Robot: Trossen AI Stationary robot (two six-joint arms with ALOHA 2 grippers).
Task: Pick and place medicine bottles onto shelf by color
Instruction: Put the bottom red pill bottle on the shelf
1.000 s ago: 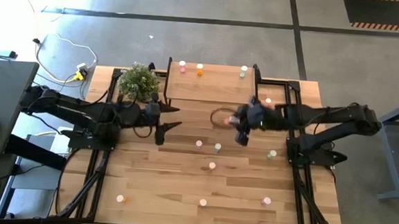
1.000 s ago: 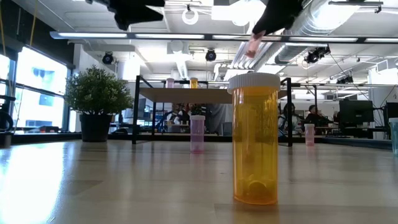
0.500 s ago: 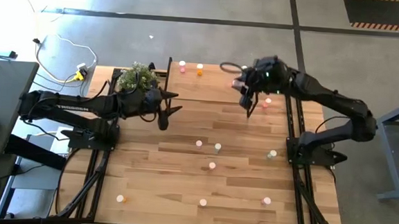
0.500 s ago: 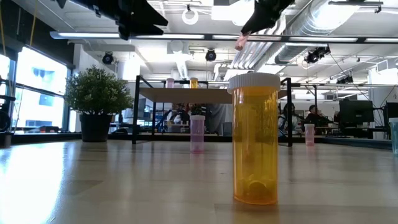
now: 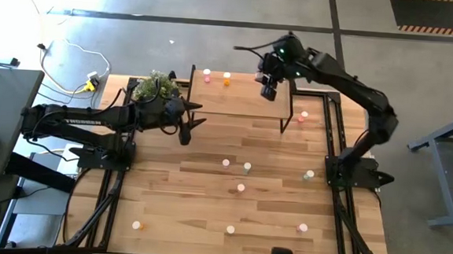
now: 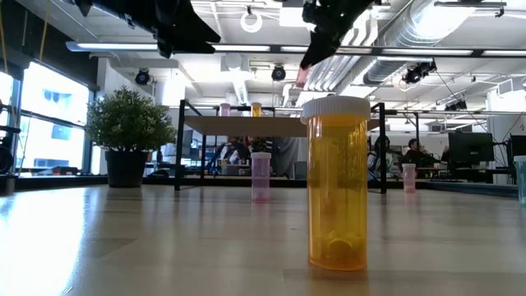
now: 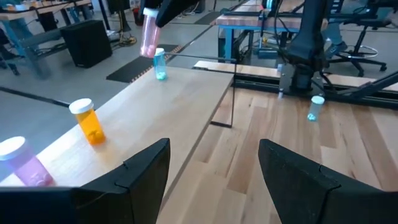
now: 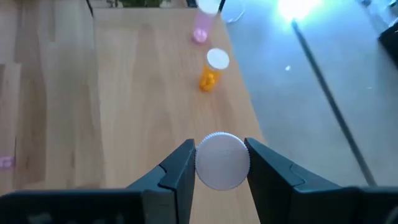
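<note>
A pink bottle (image 7: 149, 32) is clamped by its white cap between the fingers of the right claw (image 8: 222, 163) and is held in the air above the shelf (image 5: 240, 96), toward its far edge. It hangs downward from the cap, probably so that it can be lowered upright. A pink bottle (image 5: 207, 76) and an orange one (image 5: 226, 79) stand on the shelf's far edge already, and a pale blue-green one (image 7: 160, 65) is seen near the carried bottle; the placing spot is judged to lie beside the pink one, if colours are to be grouped.

The left claw (image 5: 186, 123) hovers with its fingers apart and nothing between them, near the shelf's left end, beside the plant (image 5: 155, 89). Other bottles are left scattered on the worktop (image 5: 206, 204).

The carried bottle's colour and tilt are shown best by the left wrist view; in the right wrist view only its cap is seen from above. The large orange bottle (image 6: 337, 182) close to the low camera is shown upright only there. The layout of the loose bottles is given by the high view alone.
</note>
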